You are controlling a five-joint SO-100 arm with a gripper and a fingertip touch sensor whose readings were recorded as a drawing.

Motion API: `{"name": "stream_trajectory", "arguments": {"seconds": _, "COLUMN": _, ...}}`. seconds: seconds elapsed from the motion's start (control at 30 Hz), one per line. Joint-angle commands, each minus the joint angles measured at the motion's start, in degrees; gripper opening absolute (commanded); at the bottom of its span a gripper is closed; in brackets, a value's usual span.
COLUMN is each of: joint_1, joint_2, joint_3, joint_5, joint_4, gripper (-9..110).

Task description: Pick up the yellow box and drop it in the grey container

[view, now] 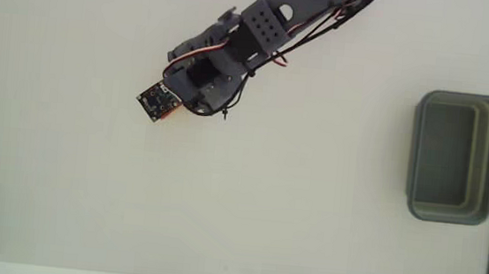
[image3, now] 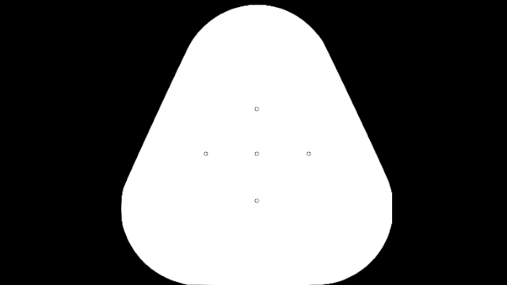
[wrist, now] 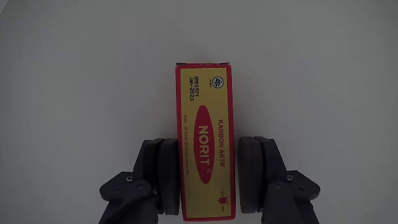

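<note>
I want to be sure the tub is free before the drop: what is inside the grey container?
In the fixed view the grey container shows only its bare floor; nothing lies inside. The yellow box sits between the fingers of the gripper, far from it.

White table (view: 307,231) bears the grey container (view: 454,158) at right in the fixed view; the yellow box (wrist: 205,143) apparently lies flat.

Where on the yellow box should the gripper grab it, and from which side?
Grip the yellow box across its narrow width, on the two long side edges near its lower half, coming straight down from above. It lies flat and elongated on the table, and the gripper already straddles it there, fingers on either side.
</note>
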Motion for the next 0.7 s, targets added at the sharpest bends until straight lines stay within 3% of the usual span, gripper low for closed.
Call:
{"name": "stream_trajectory", "arguments": {"seconds": 0.0, "joint_1": 0.5, "joint_2": 1.4, "joint_3": 0.1, "joint_5": 0.3, "joint_4": -0.9, "gripper": 54}}
{"name": "stream_trajectory", "arguments": {"seconds": 0.67, "joint_1": 0.5, "joint_2": 1.4, "joint_3": 0.1, "joint_5": 0.3, "joint_4": -0.9, "gripper": 49}}
